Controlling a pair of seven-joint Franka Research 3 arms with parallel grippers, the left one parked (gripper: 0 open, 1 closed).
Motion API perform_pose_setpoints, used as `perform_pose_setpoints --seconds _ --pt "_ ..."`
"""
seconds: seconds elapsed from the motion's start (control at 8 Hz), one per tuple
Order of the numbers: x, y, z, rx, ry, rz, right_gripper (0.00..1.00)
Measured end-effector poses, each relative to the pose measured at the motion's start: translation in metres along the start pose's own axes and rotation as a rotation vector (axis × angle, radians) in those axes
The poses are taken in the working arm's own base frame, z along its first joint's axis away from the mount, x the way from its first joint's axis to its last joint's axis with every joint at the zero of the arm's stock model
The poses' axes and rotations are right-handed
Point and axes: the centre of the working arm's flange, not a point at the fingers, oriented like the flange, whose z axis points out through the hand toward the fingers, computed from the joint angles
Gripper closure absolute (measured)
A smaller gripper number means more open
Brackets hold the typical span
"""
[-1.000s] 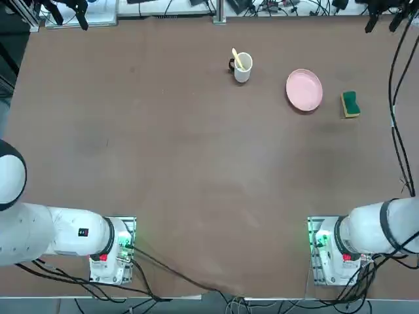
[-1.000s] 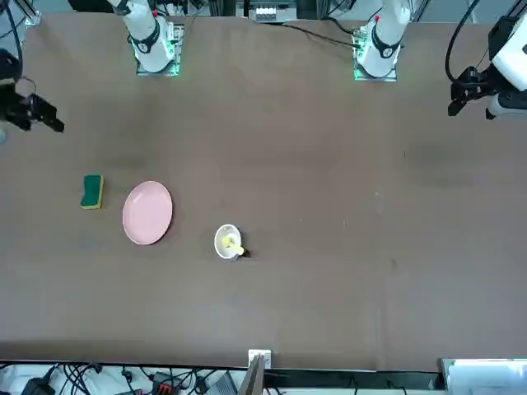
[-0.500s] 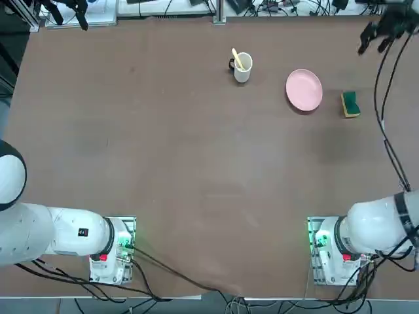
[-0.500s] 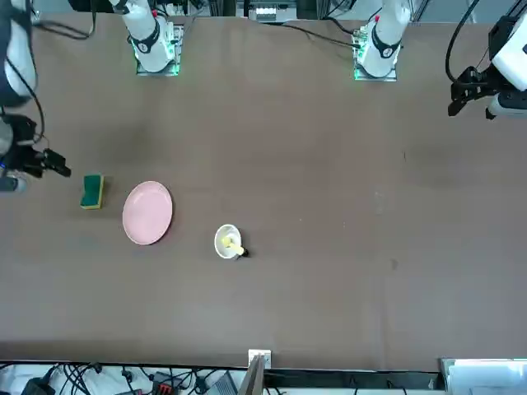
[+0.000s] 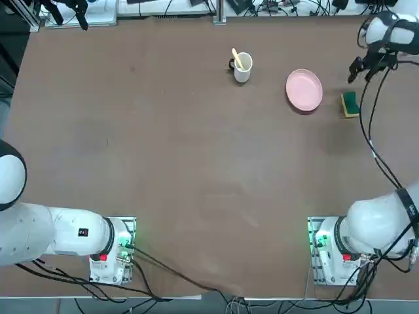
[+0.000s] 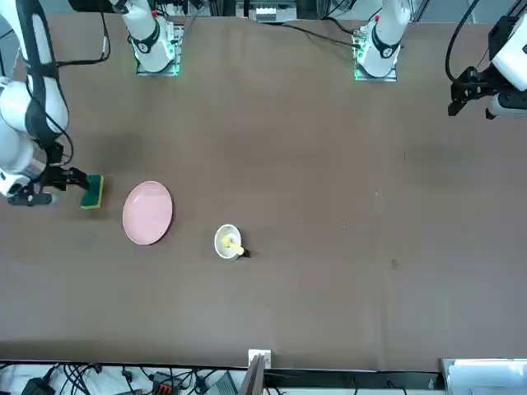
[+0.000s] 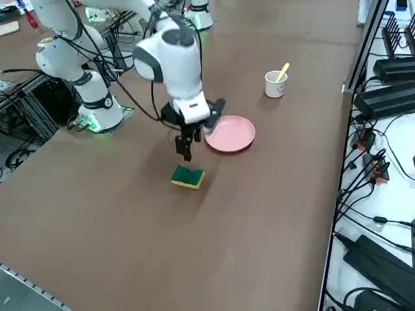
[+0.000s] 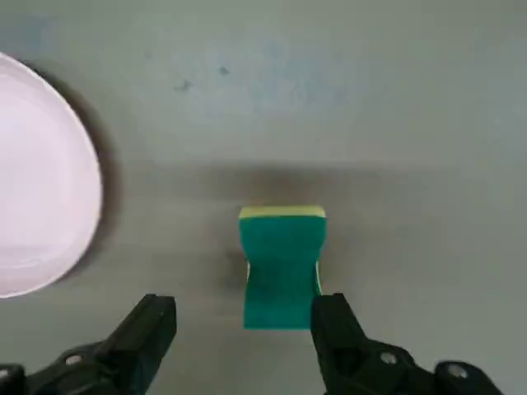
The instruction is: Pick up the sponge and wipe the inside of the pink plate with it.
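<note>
My black two-finger right pincer point(image 8: 244, 317), apart, hanging above table, nothing between fingers. Green-and-yellow rectangular sponge point(image 8: 284, 270) lies on table beside round pale-pink plate point(image 8: 43, 177). Now centre over sponge, descend straight, squeeze foam sides gently. Wrist view shows sponge nearer one finger; front view hides that offset.

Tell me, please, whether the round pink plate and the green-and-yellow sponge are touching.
Apart: the right side view shows bare table between the plate and the sponge.
</note>
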Motion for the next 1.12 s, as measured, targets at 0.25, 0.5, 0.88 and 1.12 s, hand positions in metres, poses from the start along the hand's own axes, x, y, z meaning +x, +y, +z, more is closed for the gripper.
perform_pose_setpoints --seconds 0.25,0.5,0.88,1.12 --pt "0.0 0.005 0.039 0.009 -0.036 0.005 0.0" --pt "0.001 0.011 0.062 0.009 -0.035 0.013 0.05" --pt "-0.003 0.021 0.079 0.014 -0.049 0.006 0.07" --pt "-0.005 0.024 0.087 0.018 -0.058 0.008 0.11"
